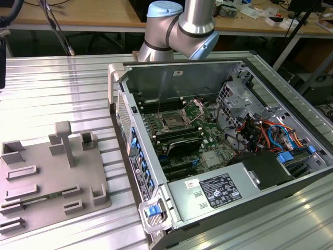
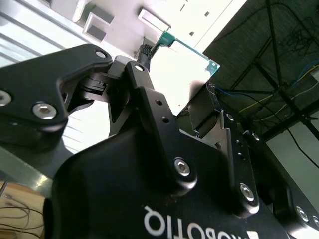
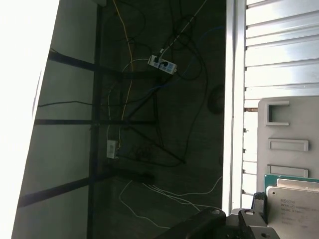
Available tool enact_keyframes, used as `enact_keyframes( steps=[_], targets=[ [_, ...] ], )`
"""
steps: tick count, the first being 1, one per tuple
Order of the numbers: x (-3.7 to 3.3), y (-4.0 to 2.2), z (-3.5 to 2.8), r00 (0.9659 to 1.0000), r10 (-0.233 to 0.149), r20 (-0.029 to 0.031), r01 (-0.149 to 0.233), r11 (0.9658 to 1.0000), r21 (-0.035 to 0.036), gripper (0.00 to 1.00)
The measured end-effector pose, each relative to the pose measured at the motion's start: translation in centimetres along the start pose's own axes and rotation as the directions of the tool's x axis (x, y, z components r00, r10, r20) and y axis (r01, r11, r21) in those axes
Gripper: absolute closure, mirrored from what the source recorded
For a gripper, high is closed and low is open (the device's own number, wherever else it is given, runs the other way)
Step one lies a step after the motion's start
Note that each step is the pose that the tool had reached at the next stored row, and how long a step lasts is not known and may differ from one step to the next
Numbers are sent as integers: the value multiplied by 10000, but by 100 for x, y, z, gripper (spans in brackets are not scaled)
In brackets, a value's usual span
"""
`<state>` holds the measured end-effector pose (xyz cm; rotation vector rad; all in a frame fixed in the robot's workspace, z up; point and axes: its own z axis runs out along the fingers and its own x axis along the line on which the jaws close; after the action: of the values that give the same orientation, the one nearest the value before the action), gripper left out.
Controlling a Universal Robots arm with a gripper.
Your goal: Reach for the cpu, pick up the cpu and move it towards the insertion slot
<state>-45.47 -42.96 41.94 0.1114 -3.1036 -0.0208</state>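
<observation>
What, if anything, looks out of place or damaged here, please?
Nothing stands out: the silvery square cpu with its green rim sits gripped in the black gripper, and the shiny metal-framed insertion slot looks undamaged.

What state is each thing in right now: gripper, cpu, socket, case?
gripper: shut on the cpu.
cpu: held in the gripper, metal top plate showing in both wrist views, grey fixture tray behind it.
insertion slot: empty, dark centre bare; its cover frame looks raised.
computer case: lying open, side panel off, board exposed.
</observation>
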Motion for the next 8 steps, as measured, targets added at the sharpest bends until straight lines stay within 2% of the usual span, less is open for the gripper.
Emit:
enact_keyframes(
  steps=[8],
  targets=[
    [4, 2, -109, 10000, 0, 2, 0, 10000, -1, 45]
  ],
)
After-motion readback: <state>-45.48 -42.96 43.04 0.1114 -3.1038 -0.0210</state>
